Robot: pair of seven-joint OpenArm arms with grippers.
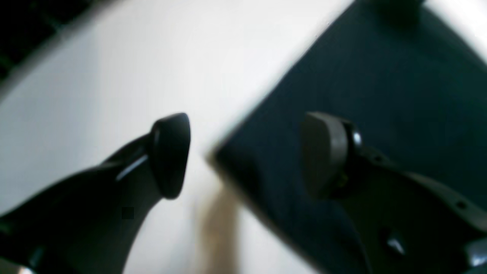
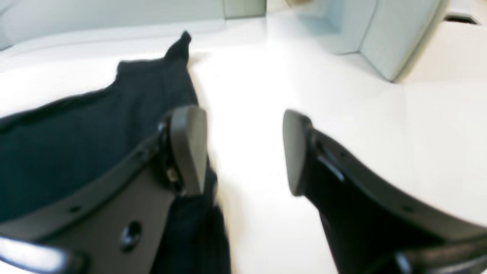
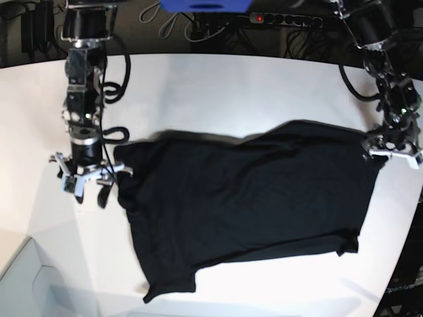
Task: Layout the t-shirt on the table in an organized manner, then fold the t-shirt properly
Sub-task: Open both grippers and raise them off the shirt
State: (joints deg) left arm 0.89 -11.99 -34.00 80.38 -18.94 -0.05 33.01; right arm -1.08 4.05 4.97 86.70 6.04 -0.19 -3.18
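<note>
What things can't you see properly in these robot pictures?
- Base view: the t-shirt shows no print or label, only plain black.
- Base view: the left gripper sits at the frame edge, too small to read.
- Left wrist view: a tan smear on the table, too blurred.

— What sits behind the far edge?

— A blue object (image 3: 205,5) at the top middle, cut off by the frame. Just right of it runs a black power strip (image 3: 285,20) with a small red light, and dark cables (image 3: 173,21) tangle around it against the dark background.

— Anything nearer?

— A pale grey panel (image 3: 26,281) in the bottom left corner; the right wrist view shows pale angled panels (image 2: 395,34) too, blurred.
</note>
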